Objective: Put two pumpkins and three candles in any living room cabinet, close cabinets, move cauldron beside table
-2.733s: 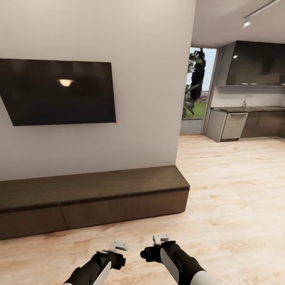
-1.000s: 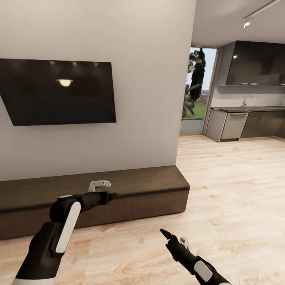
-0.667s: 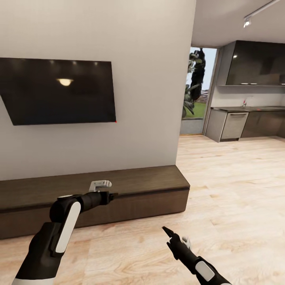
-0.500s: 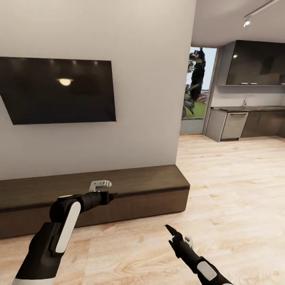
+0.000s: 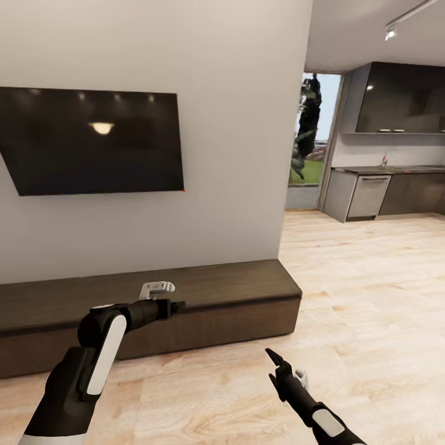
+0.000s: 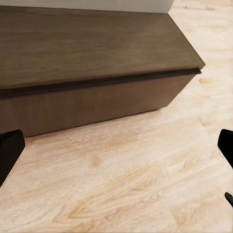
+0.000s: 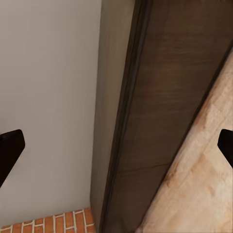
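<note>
The cabinet is a long, low, dark brown unit against the wall under a TV, its flat fronts flush and shut. My left gripper is held out level in front of the cabinet's upper front edge. In the left wrist view the cabinet lies ahead, and the left gripper has its fingers far apart with nothing between them. My right gripper hangs low over the floor to the right. The right wrist view has the right gripper open and empty, facing the cabinet. Pumpkins, candles, cauldron and table are out of view.
A black TV hangs on the white wall above the cabinet. Pale wood floor runs right past the wall's end to a kitchen with dark units and a glass door.
Since 2.7 s ago my left arm rose from low in front of me toward the cabinet front, and the right arm dropped. Over the last second the camera shifted slightly and the right gripper drifted right.
</note>
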